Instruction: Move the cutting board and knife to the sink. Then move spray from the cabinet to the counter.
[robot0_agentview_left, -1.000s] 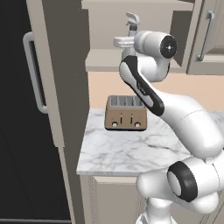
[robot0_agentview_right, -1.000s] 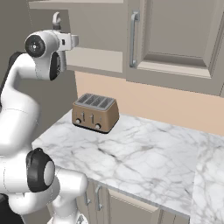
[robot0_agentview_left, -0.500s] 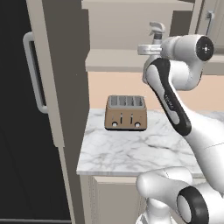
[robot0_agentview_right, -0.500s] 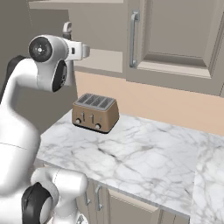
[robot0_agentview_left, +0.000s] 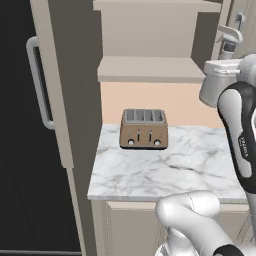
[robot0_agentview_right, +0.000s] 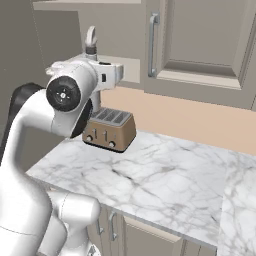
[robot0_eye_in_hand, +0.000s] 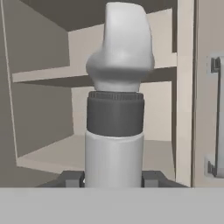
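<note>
Hand view: slim grey spray bottle with a dark collar and a pale grey-white trigger head (robot0_eye_in_hand: 114, 122) sits upright between the two dark finger tips of the pincer (robot0_eye_in_hand: 113, 178). Both tips press against its sides high on the body, so the pincer is closed partway on the bottle and has hold of it.

Right base view: bottle head (robot0_agentview_right: 90, 41) pokes up above the white wrist, level with the open shelf niche of the beige-taupe wall cabinet (robot0_agentview_right: 200, 45), and above and just in front of the copper-brown four-slot toaster (robot0_agentview_right: 108, 129).

Left base view: bottle (robot0_agentview_left: 229, 40) is up and to the right of the toaster (robot0_agentview_left: 143, 129), well above the white marble surface with grey veins (robot0_agentview_left: 165, 170).

Judgement: step in hand is carrying the spray down to the surface.
- Keep the bottle upright; the grip sits high, so a quick swing could tip it.
- Lower it onto bare marble beside the toaster, not over it.
- Release only once the base rests flat.
</note>
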